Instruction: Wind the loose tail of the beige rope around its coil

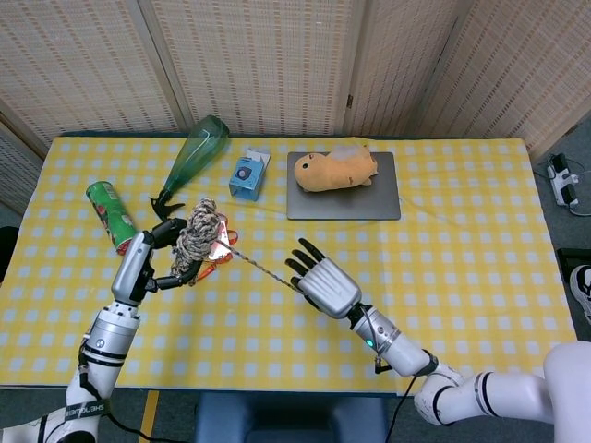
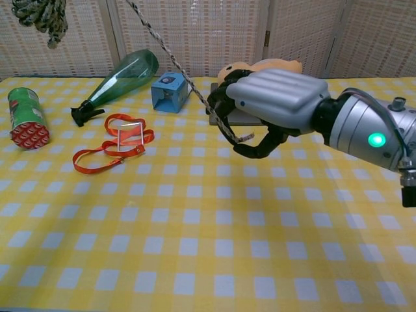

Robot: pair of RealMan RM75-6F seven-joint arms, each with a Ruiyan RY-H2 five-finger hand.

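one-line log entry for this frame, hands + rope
left hand: holds rope coil raised | right hand: pinches tail, taut | wrap: not yet

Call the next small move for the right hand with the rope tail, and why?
Probably carry the right hand back toward the coil and swing the tail around it for a wrap. The left hand holds the coil up off the table, the tail runs taut between the two hands, and the right hand grips near the tail's end, so there is slack to lay on.
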